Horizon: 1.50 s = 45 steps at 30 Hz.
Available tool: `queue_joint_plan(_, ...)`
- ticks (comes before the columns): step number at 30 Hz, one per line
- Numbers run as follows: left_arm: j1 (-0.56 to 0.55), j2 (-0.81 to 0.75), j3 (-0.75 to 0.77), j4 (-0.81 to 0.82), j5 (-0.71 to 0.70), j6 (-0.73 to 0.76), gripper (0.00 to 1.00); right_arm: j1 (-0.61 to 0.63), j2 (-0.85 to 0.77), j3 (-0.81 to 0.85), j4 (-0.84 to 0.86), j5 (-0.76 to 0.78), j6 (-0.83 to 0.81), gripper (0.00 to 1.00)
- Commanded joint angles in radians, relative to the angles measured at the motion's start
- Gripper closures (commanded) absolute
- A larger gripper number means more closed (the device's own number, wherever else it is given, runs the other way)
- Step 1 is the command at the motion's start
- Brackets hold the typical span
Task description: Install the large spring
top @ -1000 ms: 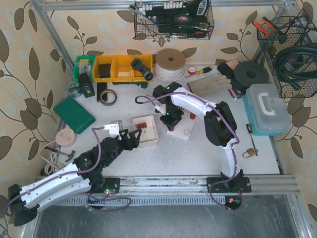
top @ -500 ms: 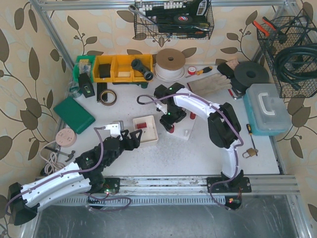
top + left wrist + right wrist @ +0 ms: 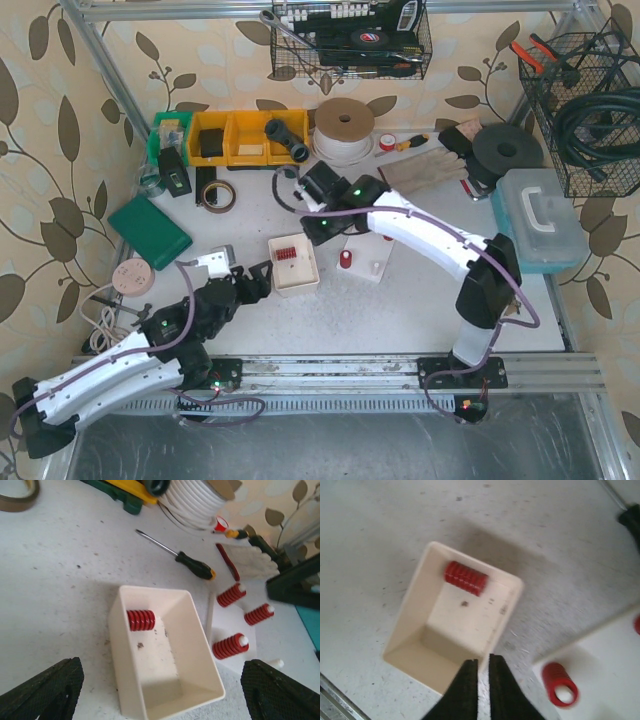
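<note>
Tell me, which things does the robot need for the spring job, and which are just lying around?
For the job: loose red spring, cream tray holding it, white peg board, springs already on its pegs, right tool by the tray.

Just lying about: screwdriver, tape roll, cord spool, green pad, toolbox, padlock.
</note>
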Motion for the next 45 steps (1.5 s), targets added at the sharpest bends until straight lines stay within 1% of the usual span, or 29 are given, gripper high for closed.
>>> queue_joint_plan(1,-0.007,-0.083,0.077,-0.198,-0.147,-0.092,0.11,0.055,0.080,-0.033,0.157,-0.039,0.124,0.94)
queue_joint_plan(4,-0.007,-0.131,0.110,-0.305,-0.207,-0.093,0.10,0.077,0.146,-0.016,0.210,-0.055,0.150,0.96)
queue_joint_plan(5,-0.006,-0.143,0.112,-0.317,-0.222,-0.086,0.09,0.084,0.166,-0.005,0.221,-0.057,0.155,0.96)
queue_joint_plan(8,-0.007,-0.165,0.105,-0.313,-0.225,-0.066,0.08,0.102,0.232,0.032,0.235,-0.049,0.162,0.95)
queue_joint_plan(12,-0.006,-0.180,0.086,-0.300,-0.227,-0.066,0.07,0.109,0.293,0.042,0.286,-0.034,0.187,0.94)
queue_joint_plan(20,-0.007,-0.226,0.047,-0.260,-0.214,-0.048,0.07,0.111,0.344,0.007,0.398,-0.003,0.210,0.94)
queue_joint_plan(24,-0.007,-0.209,0.046,-0.241,-0.212,-0.038,0.06,0.110,0.359,0.006,0.422,0.023,0.204,0.93)
queue_joint_plan(28,-0.007,-0.176,0.058,-0.235,-0.210,-0.032,0.06,0.106,0.388,0.017,0.423,0.014,0.196,0.94)
queue_joint_plan(32,-0.007,-0.159,0.062,-0.231,-0.213,-0.030,0.06,0.106,0.395,-0.008,0.450,0.014,0.207,0.94)
queue_joint_plan(33,-0.007,-0.157,0.062,-0.230,-0.213,-0.030,0.06,0.106,0.394,-0.018,0.456,0.020,0.210,0.92)
queue_joint_plan(35,-0.006,-0.155,0.063,-0.229,-0.215,-0.029,0.06,0.110,0.390,-0.039,0.467,0.052,0.220,0.79)
queue_joint_plan(37,-0.006,-0.155,0.063,-0.228,-0.218,-0.029,0.06,0.117,0.389,-0.052,0.472,0.093,0.221,0.75)
queue_joint_plan(41,-0.007,-0.155,0.063,-0.229,-0.219,-0.029,0.06,0.124,0.378,-0.075,0.470,0.133,0.234,0.74)
queue_joint_plan(45,-0.007,-0.159,0.062,-0.231,-0.220,-0.033,0.06,0.127,0.360,-0.097,0.456,0.153,0.252,0.75)
